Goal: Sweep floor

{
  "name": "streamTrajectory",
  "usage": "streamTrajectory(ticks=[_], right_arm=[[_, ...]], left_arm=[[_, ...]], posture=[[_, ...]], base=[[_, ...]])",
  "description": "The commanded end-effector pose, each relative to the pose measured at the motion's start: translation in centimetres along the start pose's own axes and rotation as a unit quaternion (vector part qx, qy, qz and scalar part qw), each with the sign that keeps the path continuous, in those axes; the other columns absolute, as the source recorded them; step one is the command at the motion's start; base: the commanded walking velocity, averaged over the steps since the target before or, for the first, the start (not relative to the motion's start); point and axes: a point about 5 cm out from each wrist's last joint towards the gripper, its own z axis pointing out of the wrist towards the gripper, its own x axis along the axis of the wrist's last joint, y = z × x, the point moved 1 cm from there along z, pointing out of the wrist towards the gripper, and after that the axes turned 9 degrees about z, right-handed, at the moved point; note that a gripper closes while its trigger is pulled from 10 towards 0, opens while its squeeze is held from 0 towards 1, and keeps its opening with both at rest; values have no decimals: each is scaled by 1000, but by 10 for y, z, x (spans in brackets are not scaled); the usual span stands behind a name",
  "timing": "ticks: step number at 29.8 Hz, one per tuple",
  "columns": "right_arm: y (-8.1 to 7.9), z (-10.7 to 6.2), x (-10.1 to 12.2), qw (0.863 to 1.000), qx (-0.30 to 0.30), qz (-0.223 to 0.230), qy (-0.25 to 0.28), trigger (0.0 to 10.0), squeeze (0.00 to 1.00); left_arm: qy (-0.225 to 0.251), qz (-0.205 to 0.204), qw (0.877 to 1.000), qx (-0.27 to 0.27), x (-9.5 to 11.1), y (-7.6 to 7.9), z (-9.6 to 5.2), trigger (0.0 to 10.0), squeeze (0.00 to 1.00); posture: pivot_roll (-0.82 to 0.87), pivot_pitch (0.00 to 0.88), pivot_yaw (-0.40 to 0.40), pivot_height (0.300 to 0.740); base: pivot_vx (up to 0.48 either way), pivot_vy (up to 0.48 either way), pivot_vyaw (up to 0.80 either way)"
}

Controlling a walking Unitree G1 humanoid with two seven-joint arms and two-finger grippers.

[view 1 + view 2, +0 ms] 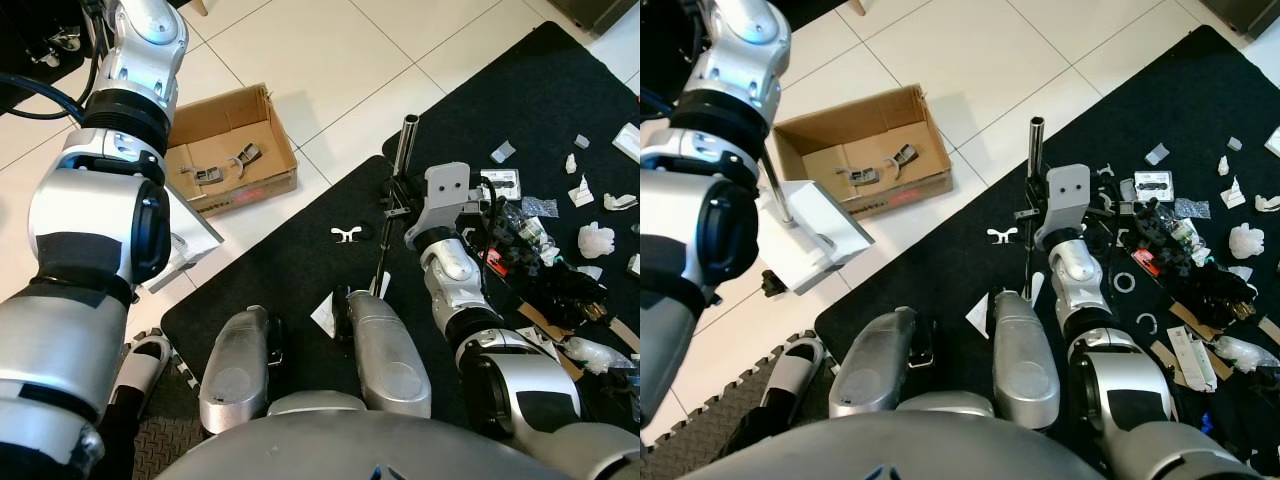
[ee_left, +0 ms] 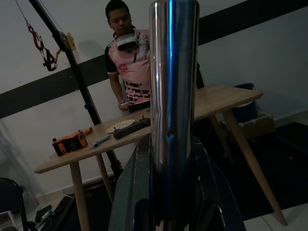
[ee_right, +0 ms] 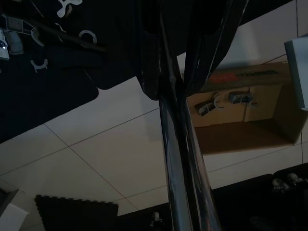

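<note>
White tile floor (image 1: pixel 330 60) with a black mat (image 1: pixel 300 260) on the right; a far-left open cardboard box (image 1: pixel 865 150) holds two small grey parts (image 1: pixel 877 165). The right gripper (image 1: pixel 1032 213) is clamped on the broom pole (image 1: pixel 1033 170), which stands nearly upright over the mat's edge, top end towards the camera. The left gripper (image 2: pixel 168 192) is closed around a shiny metal handle (image 2: pixel 173 86) of the white dustpan (image 1: pixel 810 235) at left.

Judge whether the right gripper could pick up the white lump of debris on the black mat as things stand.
Probably not: the right gripper is shut on the metal pole, so it has no free grip. The white lump lies unobstructed on the black mat.
</note>
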Motion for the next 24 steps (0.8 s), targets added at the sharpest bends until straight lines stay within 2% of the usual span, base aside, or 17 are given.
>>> streamTrajectory(ticks=[1, 6, 8, 10, 12, 15, 18, 20, 24], right_arm=[[5, -5, -7, 1000, -6, -3, -17, 10000, 0], [5, -5, -7, 1000, -5, -4, -18, 10000, 0], [4, -5, -7, 1000, -4, -4, -18, 10000, 0], [5, -5, -7, 1000, -4, -5, -18, 10000, 0], [5, -5, -7, 1000, -4, -5, -19, 10000, 0], [5, -5, -8, 1000, -4, -5, -19, 10000, 0], [4, -5, -8, 1000, -3, -5, -19, 10000, 0], [3, -5, -8, 1000, -2, -5, -21, 10000, 0], [3, -5, -8, 1000, -3, -4, -20, 10000, 0]], left_arm=[[14, 15, 1000, 14, 4, -9, 9, 10000, 0], [17, 12, 999, 27, 7, -11, 10, 10000, 0], [8, -1, 999, 39, 7, -13, 11, 10000, 0], [-18, -32, 999, 38, 4, -13, 11, 10000, 0], [-22, -39, 998, 37, 5, -12, 11, 10000, 0], [-24, -43, 998, 37, 5, -12, 10, 10000, 0], [-11, -33, 999, 41, 7, -13, 11, 10000, 0], [15, -14, 999, 35, 11, -11, 11, 10000, 0], [22, -15, 999, 30, 13, -10, 11, 10000, 0]], posture=[[-31, 98, 1, 740], [-31, 97, -2, 740], [-30, 96, -2, 740], [-28, 98, -3, 740], [-25, 102, -5, 740], [-25, 102, -5, 740], [-23, 103, -6, 740], [-27, 107, -3, 740], [-34, 110, 0, 740]], base=[[0, 0, 0], [0, 0, 0], [0, 0, 0], [0, 0, 0], [0, 0, 0], [0, 0, 0], [0, 0, 0], [0, 0, 0], [0, 0, 0]])
